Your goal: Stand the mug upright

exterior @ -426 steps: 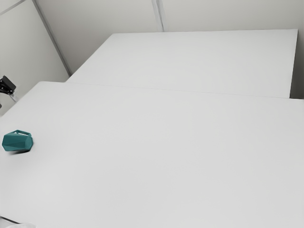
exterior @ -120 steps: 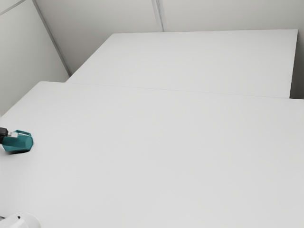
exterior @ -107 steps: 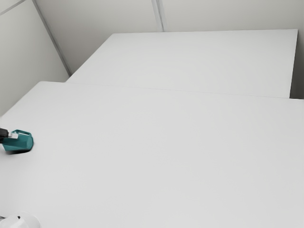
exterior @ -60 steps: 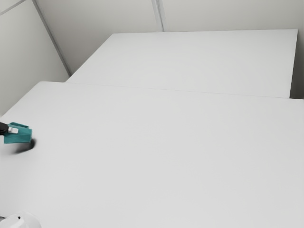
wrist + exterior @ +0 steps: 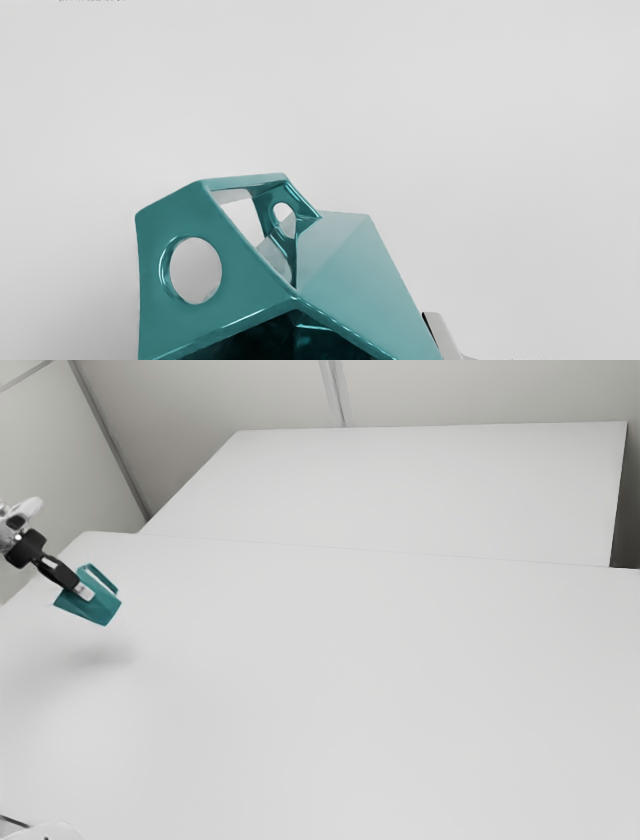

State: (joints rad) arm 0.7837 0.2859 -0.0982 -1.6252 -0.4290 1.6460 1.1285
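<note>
Nearest, low at the exterior view's left, there's a rounded white piece (image 5: 50, 832) with a dark line (image 5: 15, 821) beside it; less of the piece shows than half a second ago, and I can't tell what it belongs to. Past it spreads the white table (image 5: 330, 690), a soft grey shadow (image 5: 100, 657) lying on it below the mug (image 5: 98, 608).

That mug is up in the air now. At first it lay on its side on the tabletop; half a second ago it hung low, its shadow close under it. It has since risen and gone toward the exterior view's right, and it leans: base slanting down and away from the hand, mouth turned back toward it, handle (image 5: 103, 579) on the upper side. It isn't upright.

The gripper (image 5: 84, 592) is clamped on the mug and has climbed with it, so more of the black hand and the white arm (image 5: 12, 525) shows. From the wrist, one pale fingertip (image 5: 444, 335) sits against the mug's side; the other is hidden.

Farther back, a second white surface (image 5: 400, 490) and the pale wall (image 5: 220, 395) look just as they did.
</note>
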